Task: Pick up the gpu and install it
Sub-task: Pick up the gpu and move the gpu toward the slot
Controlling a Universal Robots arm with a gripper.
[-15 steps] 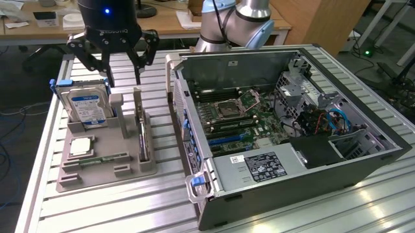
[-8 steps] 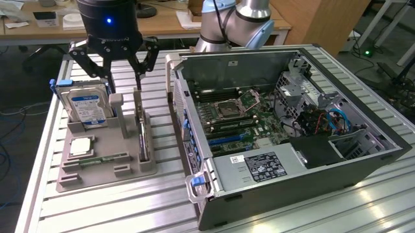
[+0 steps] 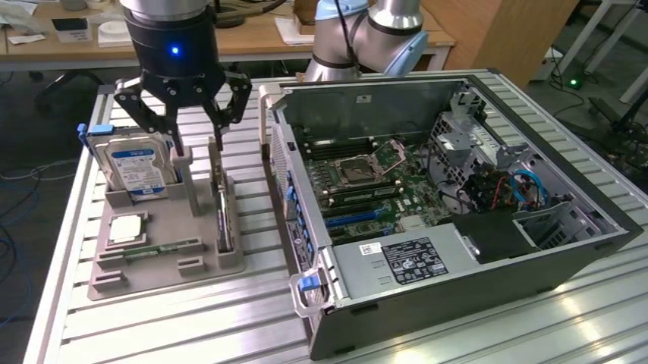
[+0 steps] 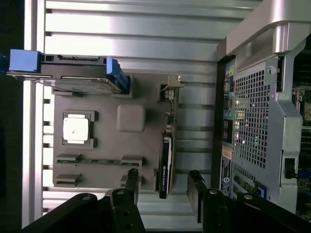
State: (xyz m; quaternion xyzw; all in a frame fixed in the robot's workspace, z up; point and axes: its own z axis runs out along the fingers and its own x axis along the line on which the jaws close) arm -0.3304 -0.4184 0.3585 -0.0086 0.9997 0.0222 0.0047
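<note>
The gpu (image 3: 221, 208) stands on its long edge in a slot of the grey holder (image 3: 193, 235), a thin card with a silver bracket at its far end. In the wrist view the gpu (image 4: 166, 165) shows as a narrow dark strip. My gripper (image 3: 199, 145) hangs just above the holder, open. In the wrist view the gripper (image 4: 163, 188) has one black finger (image 4: 132, 180) on each side of the card, with gaps to both. Nothing is held.
On the holder (image 4: 112, 143) also sit a silver hard drive with a blue label (image 3: 136, 171), a square processor (image 3: 127, 227) and a narrow memory stick (image 3: 162, 249). The open computer case (image 3: 435, 197) lies at the exterior view's right, motherboard (image 3: 354, 182) exposed.
</note>
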